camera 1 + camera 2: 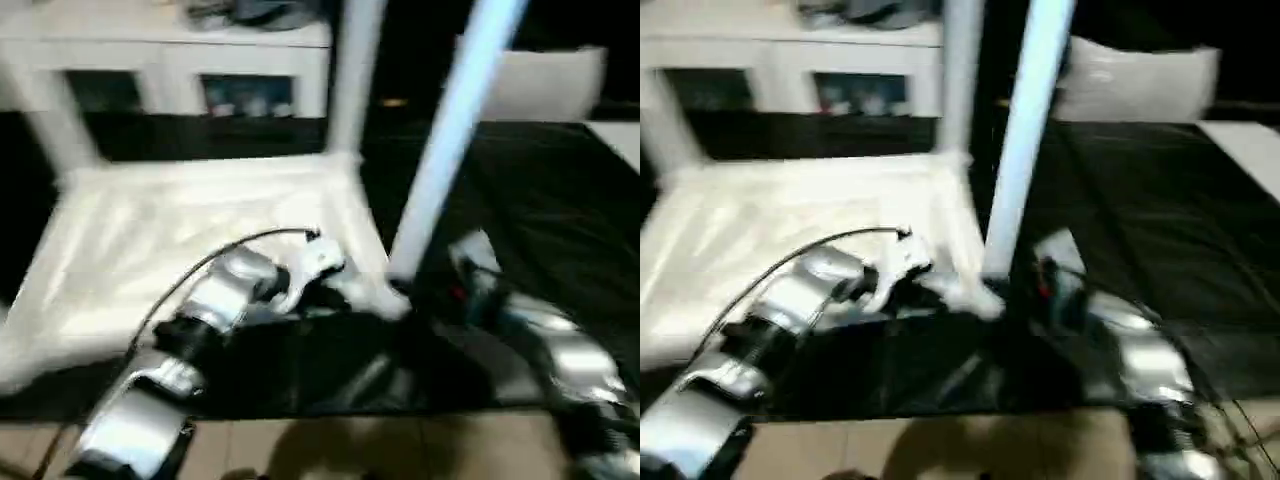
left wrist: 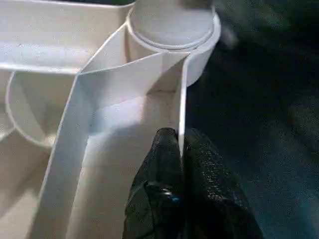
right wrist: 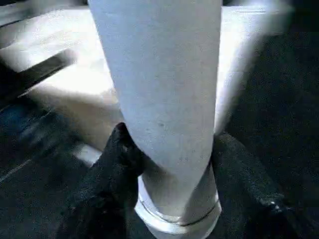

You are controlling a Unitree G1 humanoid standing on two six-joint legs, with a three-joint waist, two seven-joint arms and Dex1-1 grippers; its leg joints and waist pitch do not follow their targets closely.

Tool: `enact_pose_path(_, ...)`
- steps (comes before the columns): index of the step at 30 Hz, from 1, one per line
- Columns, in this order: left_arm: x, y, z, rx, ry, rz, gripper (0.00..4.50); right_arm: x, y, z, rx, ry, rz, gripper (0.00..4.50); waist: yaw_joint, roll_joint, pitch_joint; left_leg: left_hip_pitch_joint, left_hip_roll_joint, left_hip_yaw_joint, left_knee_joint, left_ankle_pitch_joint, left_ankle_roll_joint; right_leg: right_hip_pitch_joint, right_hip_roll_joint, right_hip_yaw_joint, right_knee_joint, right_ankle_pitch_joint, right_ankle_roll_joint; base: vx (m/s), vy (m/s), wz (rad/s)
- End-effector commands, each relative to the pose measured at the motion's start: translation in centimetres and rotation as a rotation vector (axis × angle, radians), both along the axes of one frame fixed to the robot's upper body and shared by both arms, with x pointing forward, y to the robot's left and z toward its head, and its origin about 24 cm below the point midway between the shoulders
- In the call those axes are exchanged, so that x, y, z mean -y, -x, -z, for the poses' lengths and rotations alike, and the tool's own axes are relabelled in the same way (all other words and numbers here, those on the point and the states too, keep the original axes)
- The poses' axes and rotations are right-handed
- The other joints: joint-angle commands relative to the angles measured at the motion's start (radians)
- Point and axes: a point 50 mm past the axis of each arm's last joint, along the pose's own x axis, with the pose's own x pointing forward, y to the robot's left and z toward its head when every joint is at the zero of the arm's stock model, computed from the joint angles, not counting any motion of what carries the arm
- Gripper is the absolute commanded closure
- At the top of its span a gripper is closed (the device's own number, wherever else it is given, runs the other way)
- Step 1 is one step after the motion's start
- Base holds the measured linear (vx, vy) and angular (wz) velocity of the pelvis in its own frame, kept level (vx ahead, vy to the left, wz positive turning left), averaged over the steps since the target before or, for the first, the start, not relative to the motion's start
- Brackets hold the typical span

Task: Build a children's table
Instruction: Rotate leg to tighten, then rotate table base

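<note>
At the left of the head view, the white tabletop [image 1: 190, 240] lies underside up on the black-covered work table [image 1: 540, 200], ribs and corner sockets exposed so the legs can be dropped in from above. Two legs stand in its far corners, one at upper left [image 1: 45, 115] and one at upper centre [image 1: 355, 75]. The left gripper [image 2: 180, 149], its silver forearm reaching in from the lower left and bent inward at the wrist, is clenched on the thin rim wall of the tabletop beside the near corner socket [image 2: 172, 35], apparently to steady the piece. Right of centre, a third leg [image 1: 450, 130] rises at a slight tilt from that near corner. The right gripper [image 3: 169, 149], its forearm coming up from the lower right, has its black fingers [image 3: 117, 154] around the leg just above the socket, grasping it, likely to press it home.
</note>
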Motion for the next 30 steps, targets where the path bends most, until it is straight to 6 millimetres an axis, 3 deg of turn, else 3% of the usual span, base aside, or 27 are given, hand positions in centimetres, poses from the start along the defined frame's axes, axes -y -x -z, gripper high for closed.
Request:
enact_pose_path(1, 4.1, 0.2, -1.2, 0.019, 0.112, 0.004, 4.50, -2.2, -1.0, 1.0, -0.073, -0.007, 0.120, 2.61, 0.015, 0.003, -0.036, -0.029, 0.117, -0.046, -0.221, -0.823, -0.062, 0.053, -0.028, 0.114, 0.134, -0.201, -0.034, -0.064, 0.018, -0.03)
enact_pose_path(2, 4.6, 0.0, -1.4, 0.027, 0.124, -0.034, 4.50, -2.3, -1.6, 0.9, -0.065, -0.005, 0.196, 2.61, 0.011, -0.023, -0.046, 0.019, 0.084, -0.033, -0.193, -0.789, -0.067, 0.022, -0.034, 0.142, 0.108, -0.264, -0.042, 0.000, 0.000, 0.00)
enact_pose_path(3, 4.6, 0.0, -1.4, 0.027, 0.124, -0.034, 4.50, -2.3, -1.6, 0.9, -0.065, -0.005, 0.196, 2.61, 0.014, -0.074, -0.064, 0.049, -0.007, -0.031, -0.051, -0.494, -0.067, -0.025, -0.120, 0.154, -0.054, -0.728, -0.020, 0.000, 0.000, 0.00)
enact_pose_path(4, 4.9, -0.2, -1.5, 0.038, 0.131, -0.055, 4.50, -2.5, -1.9, 0.7, -0.049, -0.008, 0.223, 2.61, 0.032, -0.072, -0.054, 0.036, -0.020, -0.025, 0.000, -0.315, -0.032, -0.027, -0.153, 0.169, -0.083, -0.864, 0.005, 0.055, -0.071, -0.20)
enact_pose_path(5, 5.1, -0.2, -1.6, 0.054, 0.126, -0.051, 4.50, -2.7, -2.0, 0.5, -0.033, -0.020, 0.232, 2.61, 0.052, -0.068, -0.060, -0.015, -0.012, -0.031, -0.008, -0.113, 0.015, 0.015, -0.158, 0.186, -0.072, -0.855, 0.022, 0.021, -0.046, -0.23)
enact_pose_path(6, 5.2, -0.2, -1.7, 0.062, 0.122, -0.045, 4.50, -2.7, -2.1, 0.4, -0.029, -0.025, 0.238, 2.06, 0.063, -0.054, -0.064, -0.035, 0.003, -0.034, -0.052, -0.063, 0.013, 0.022, -0.116, 0.159, -0.054, -0.712, 0.008, 0.021, -0.046, -0.23)
enact_pose_path(7, 5.2, -0.1, -1.7, 0.074, 0.114, -0.032, 4.50, -2.8, -2.0, 0.3, -0.028, -0.033, 0.248, 1.92, 0.059, -0.052, -0.067, -0.038, 0.009, -0.034, -0.063, -0.065, 0.016, 0.018, -0.096, 0.154, -0.042, -0.598, -0.012, 0.000, 0.000, 0.00)
enact_pose_path(8, 5.0, 0.0, -1.6, 0.098, 0.099, -0.001, 4.50, -2.7, -1.8, 0.2, -0.019, -0.037, 0.259, 1.92, 0.051, -0.043, -0.073, -0.024, 0.029, -0.041, -0.072, -0.078, 0.024, 0.009, -0.077, 0.153, -0.021, -0.391, -0.069, 0.054, -0.021, -0.01)
enact_pose_path(9, 5.0, 0.0, -1.5, 0.101, 0.097, 0.001, 4.50, -2.7, -1.8, 0.2, -0.018, -0.037, 0.260, 1.92, 0.046, -0.041, -0.077, -0.019, 0.037, -0.041, -0.073, -0.068, 0.043, 0.014, -0.076, 0.152, -0.005, -0.227, -0.133, 0.054, -0.021, -0.01)
enact_pose_path(11, 4.8, 0.0, -1.4, 0.112, 0.088, 0.014, 4.50, -2.5, -1.6, 0.0, -0.004, -0.035, 0.268, 1.79, 0.047, -0.045, -0.078, -0.018, 0.034, -0.032, -0.068, -0.050, 0.074, 0.017, -0.079, 0.154, 0.004, -0.099, -0.198, 0.027, 0.002, 0.00)
enact_pose_path(12, 4.6, 0.0, -1.3, 0.124, 0.078, 0.021, 4.50, -2.2, -1.3, 0.0, 0.006, -0.020, 0.262, 1.52, 0.052, -0.043, -0.075, -0.018, 0.031, -0.027, -0.067, -0.053, 0.092, 0.020, -0.081, 0.152, 0.000, -0.096, -0.215, 0.000, 0.000, 0.00)
enact_pose_path(15, 3.5, -0.1, -0.9, 0.171, 0.049, 0.031, 4.50, -0.2, -0.3, -0.4, 0.052, -0.002, 0.284, 1.42, 0.070, -0.042, -0.072, -0.010, 0.037, -0.024, -0.072, -0.068, 0.108, 0.020, -0.082, 0.154, -0.008, -0.130, -0.193, 0.000, 0.000, 0.00)
enact_pose_path(18, 3.2, -0.2, -1.0, 0.193, 0.058, 0.036, 4.50, 0.7, 0.4, -0.6, 0.073, 0.028, 0.291, 1.13, 0.072, -0.045, -0.069, -0.011, 0.039, -0.025, -0.077, -0.097, 0.096, 0.021, -0.084, 0.153, -0.014, -0.189, -0.175, 0.000, 0.000, 0.00)
enact_pose_path(20, 2.8, 0.1, -1.6, 0.207, 0.113, 0.057, 4.50, 1.6, 1.9, -1.4, 0.109, 0.013, 0.240, 0.95, 0.073, -0.044, -0.065, -0.009, 0.040, -0.024, -0.080, -0.138, 0.080, 0.020, -0.084, 0.153, -0.024, -0.257, -0.155, 0.000, 0.000, 0.00)
enact_pose_path(21, 2.7, 0.2, -1.7, 0.209, 0.124, 0.067, 4.07, 1.7, 2.2, -1.7, 0.118, -0.004, 0.225, 0.74, 0.075, -0.046, -0.064, -0.011, 0.043, -0.024, -0.082, -0.140, 0.085, 0.021, -0.087, 0.156, -0.023, -0.257, -0.147, 0.000, 0.000, 0.00)
enact_pose_path(23, 2.5, 0.6, -2.0, 0.190, 0.155, 0.079, 3.96, 2.2, 2.9, -2.4, 0.137, -0.012, 0.179, 0.66, 0.076, -0.048, -0.066, -0.013, 0.041, -0.022, -0.081, -0.138, 0.094, 0.023, -0.086, 0.155, -0.024, -0.276, -0.133, 0.000, 0.000, 0.00)
enact_pose_path(28, 1.1, 1.2, -2.4, 0.201, 0.152, 0.081, 3.59, 2.8, 4.4, -3.5, 0.149, 0.014, 0.068, 0.32, 0.075, -0.043, -0.066, -0.012, 0.048, -0.023, -0.081, -0.118, 0.091, 0.014, -0.083, 0.156, -0.015, -0.226, -0.152, 0.000, 0.000, 0.00)
enact_pose_path(30, -0.2, 1.7, -2.5, 0.206, 0.121, 0.081, 3.53, 2.7, 4.9, -3.6, 0.106, 0.024, 0.007, 0.17, 0.073, -0.046, -0.064, -0.012, 0.048, -0.022, -0.083, -0.133, 0.090, 0.017, -0.083, 0.155, -0.015, -0.236, -0.162, 0.000, 0.000, 0.00)
